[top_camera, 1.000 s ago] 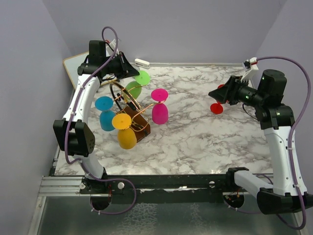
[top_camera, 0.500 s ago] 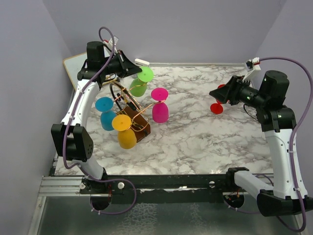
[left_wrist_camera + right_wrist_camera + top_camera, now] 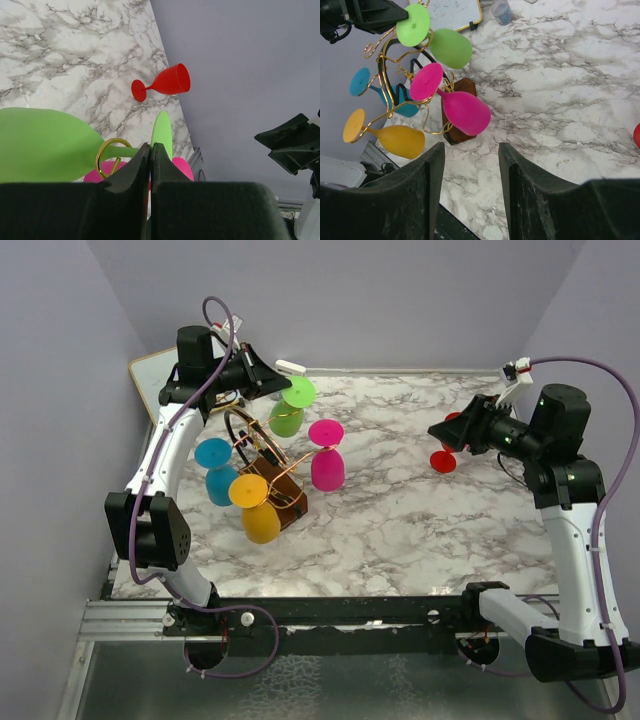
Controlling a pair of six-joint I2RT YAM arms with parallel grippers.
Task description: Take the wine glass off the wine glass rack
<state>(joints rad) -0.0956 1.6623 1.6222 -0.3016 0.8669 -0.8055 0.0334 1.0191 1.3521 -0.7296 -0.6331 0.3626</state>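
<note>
At the rack [image 3: 284, 487], green glass [image 3: 286, 421], pink glass [image 3: 327, 469] just beside

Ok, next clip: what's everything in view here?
wine glass rack: one, copper-gold wire on a dark brown base, table's left part
green wine glass: one, rack's far side
pink wine glass: one, rack's right
blue wine glass: one, rack's left
yellow wine glass: one, rack's near side
red wine glass: one, standing on the table's right part
whiteboard: one, far left corner
small white object: one, far edge
table: one, marble
left gripper: shut on the green glass's foot
right gripper: open, empty
</note>
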